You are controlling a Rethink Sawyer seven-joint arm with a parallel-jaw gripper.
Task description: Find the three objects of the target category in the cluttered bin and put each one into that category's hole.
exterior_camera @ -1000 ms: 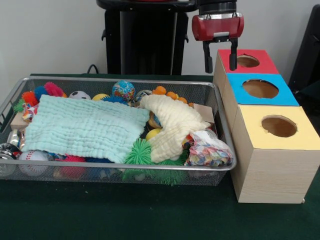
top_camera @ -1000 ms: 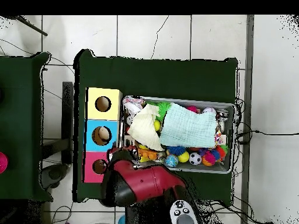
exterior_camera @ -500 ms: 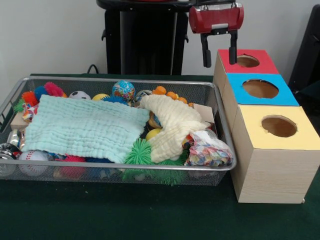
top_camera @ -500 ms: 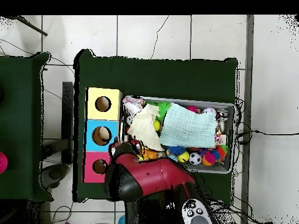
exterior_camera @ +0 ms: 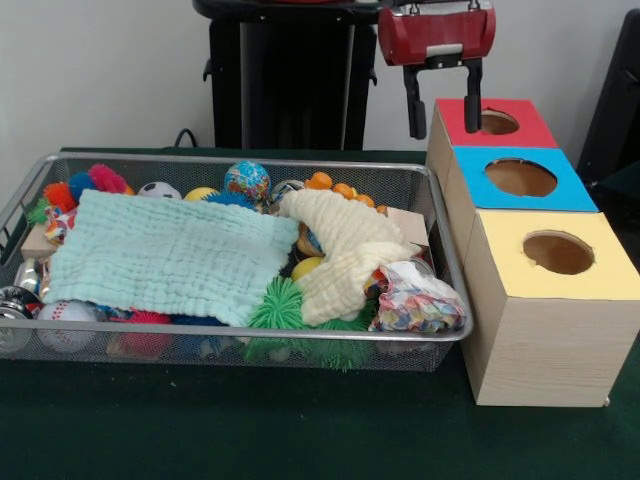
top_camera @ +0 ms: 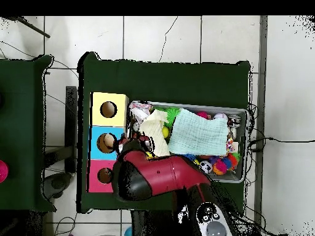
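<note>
Toys of many kinds are filling the long silver wire-mesh bin, which is sitting left of the wooden three-hole sorting box with its red, blue and yellow tops. A large mint-green waffle cloth and a cream quilted cloth are lying over most of the pile; both look soft and limp, so they would bunch when pinched and are best lifted by an edge. The target category is not shown, so which toys count cannot be told. The small balls, such as the globe-printed ball at the far side, look light and likely to roll, so gripping across the middle seems safest. The red robot gripper is hanging empty with its fingers spread wide, above the bin's rim beside the blue middle of the box.
</note>
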